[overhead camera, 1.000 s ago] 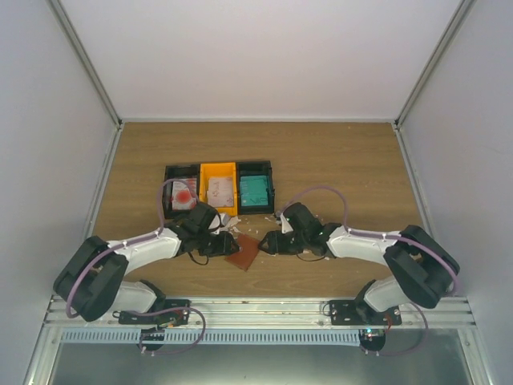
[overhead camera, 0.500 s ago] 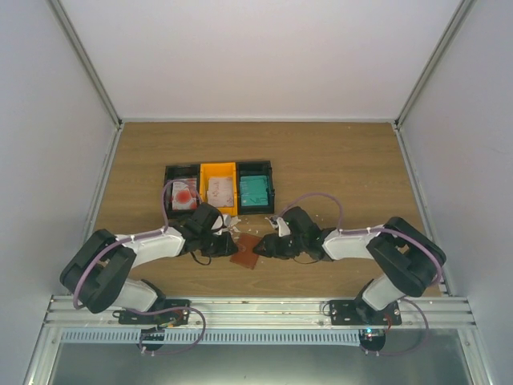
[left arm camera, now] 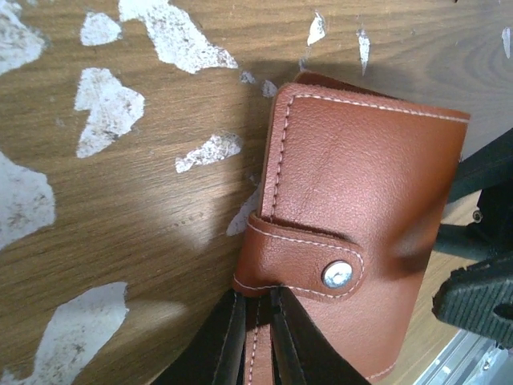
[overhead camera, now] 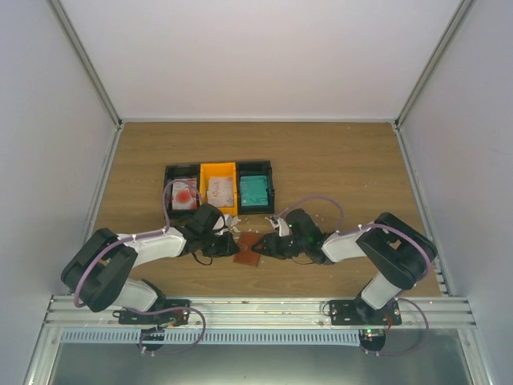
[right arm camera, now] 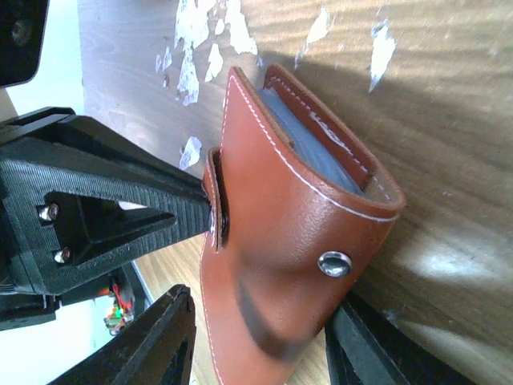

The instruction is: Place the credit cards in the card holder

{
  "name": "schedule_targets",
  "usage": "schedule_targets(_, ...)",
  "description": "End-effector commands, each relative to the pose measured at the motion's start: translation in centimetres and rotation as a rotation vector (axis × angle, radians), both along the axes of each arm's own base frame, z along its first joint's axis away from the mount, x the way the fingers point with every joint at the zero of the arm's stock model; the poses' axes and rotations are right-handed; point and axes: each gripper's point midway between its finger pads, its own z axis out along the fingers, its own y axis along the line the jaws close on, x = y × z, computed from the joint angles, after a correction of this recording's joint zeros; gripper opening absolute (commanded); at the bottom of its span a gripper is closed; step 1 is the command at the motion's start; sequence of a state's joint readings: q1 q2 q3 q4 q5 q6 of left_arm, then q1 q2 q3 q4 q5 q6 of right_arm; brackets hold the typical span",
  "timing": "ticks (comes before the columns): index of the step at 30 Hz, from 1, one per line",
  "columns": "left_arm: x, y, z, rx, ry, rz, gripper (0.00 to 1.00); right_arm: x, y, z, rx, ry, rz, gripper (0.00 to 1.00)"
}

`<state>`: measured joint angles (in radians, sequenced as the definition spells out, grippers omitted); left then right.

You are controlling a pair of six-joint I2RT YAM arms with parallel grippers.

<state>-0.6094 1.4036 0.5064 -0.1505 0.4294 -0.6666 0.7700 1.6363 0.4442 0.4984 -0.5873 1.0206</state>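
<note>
Three bins: two black, one orange. One card holder. Many white scraps.

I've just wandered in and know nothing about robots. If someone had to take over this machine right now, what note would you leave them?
Left pincer: shut on the card holder at its strap edge.
Right pincer: open, one finger on either side of the holder, not gripping.
Things: holder on the table between the arms, strap looks fastened. Red-marked cards, pale cards and teal cards lie in the bins behind it.
Done: holder pinched by one arm; no card visibly loaded.
Left: open the holder, fetch the cards, slide them in.
</note>
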Motion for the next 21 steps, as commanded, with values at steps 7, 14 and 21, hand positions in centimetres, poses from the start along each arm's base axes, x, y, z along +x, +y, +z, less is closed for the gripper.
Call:
schedule_targets(7, 0.7, 0.1, 1.0, 0.033, -0.049, 0.002, 0.26, 4.9, -4.9, 0.7, -0.39, -0.273, -0.125, 0.7)
schedule_targets(14, -0.5, 1.2, 2.1, 0.031, -0.039, 0.039, 0.54, 7.0, -2.9, 0.7, -0.496, -0.404, 0.08, 0.67)
schedule_targets(21, -2.5, 0.9, 1.7, -0.056, 0.019, 0.039, 0.5, 8.2, -0.3, 0.3, -0.472, -0.437, 0.179, 0.57)
